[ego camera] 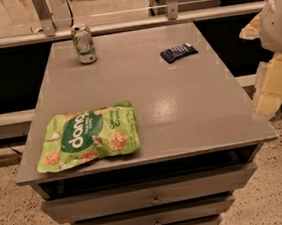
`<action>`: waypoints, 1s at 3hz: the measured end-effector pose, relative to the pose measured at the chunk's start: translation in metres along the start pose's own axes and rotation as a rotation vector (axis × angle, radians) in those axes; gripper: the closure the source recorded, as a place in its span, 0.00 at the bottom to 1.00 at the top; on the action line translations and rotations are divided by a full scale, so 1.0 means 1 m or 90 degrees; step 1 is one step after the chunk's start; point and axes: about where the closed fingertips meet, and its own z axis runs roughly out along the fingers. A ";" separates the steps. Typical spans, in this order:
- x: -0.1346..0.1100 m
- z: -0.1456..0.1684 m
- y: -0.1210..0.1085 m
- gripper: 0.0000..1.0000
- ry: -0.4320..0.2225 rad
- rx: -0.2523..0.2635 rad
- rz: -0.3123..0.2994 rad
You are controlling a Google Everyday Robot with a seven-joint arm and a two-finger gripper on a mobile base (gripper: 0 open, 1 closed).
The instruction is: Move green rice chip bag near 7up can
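The green rice chip bag [88, 138] lies flat at the front left of the grey table top [180, 105], its lower edge close to the front edge. The 7up can [84, 44] stands upright at the table's far left corner, well apart from the bag. My gripper [269, 91] hangs at the right edge of the view, beside the table's right side and off the table, far from both the bag and the can. It holds nothing that I can see.
A small dark blue packet [178, 52] lies at the back right of the table. The table has drawers [152, 198] below its front edge. A railing [121, 23] runs behind the table. Speckled floor surrounds it.
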 end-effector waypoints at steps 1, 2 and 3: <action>0.000 0.000 0.000 0.00 0.000 0.000 0.000; -0.046 0.040 -0.007 0.00 -0.085 -0.024 0.004; -0.105 0.078 -0.013 0.00 -0.172 -0.053 -0.006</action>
